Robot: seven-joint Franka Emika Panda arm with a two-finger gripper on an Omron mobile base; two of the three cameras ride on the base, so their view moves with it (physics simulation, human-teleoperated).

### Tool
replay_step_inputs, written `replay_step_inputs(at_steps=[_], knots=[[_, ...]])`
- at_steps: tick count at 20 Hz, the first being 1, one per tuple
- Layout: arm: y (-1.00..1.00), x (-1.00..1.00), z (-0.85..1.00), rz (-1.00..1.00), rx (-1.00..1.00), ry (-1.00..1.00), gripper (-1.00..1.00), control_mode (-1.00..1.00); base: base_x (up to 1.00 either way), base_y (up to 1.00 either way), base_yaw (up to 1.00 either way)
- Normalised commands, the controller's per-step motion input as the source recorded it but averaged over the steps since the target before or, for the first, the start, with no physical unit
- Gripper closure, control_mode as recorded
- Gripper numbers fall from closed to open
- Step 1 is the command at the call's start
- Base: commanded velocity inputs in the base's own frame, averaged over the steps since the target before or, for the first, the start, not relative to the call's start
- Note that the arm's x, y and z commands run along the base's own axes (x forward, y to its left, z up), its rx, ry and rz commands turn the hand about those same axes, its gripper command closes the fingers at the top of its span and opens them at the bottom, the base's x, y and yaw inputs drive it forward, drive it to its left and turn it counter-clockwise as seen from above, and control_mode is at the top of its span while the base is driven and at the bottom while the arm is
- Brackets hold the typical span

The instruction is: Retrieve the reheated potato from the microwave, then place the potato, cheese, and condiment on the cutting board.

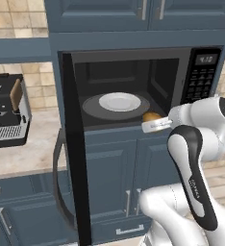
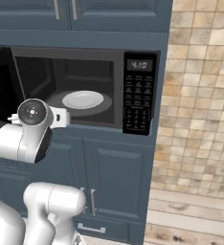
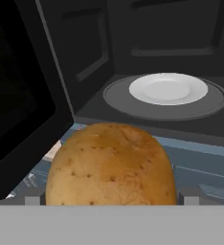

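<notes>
At microwave (image 1: 133,91) mouth | potato (image 3: 109,165) between gripper (image 3: 111,203) jaws, which are closed on it, clamped | risk: let go now and your potato drops past the sill.

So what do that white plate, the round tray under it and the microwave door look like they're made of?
All rendered, so this is a guess. The plate looks like glazed white ceramic: smooth, with a soft sheen and raised rim. The round tray looks matte grey, maybe glass or plastic; I cannot tell which. The microwave door looks like dark glass in a black frame, flat and glossy.
</notes>
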Motion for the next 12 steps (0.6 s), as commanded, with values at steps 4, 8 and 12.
replay_step_inputs(at_steps=[4, 8, 12], knots=[[0.0, 0.0, 0.0, 0.0, 0.0, 0.0, 1.0, 1.0, -0.6, -0.02, -0.01], [0.0, 0.0, 0.0, 0.0, 0.0, 0.0, 1.0, 1.0, -0.62, -0.04, 0.0], [0.0, 0.0, 0.0, 0.0, 0.0, 0.0, 1.0, 1.0, -0.61, -0.08, 0.0]])
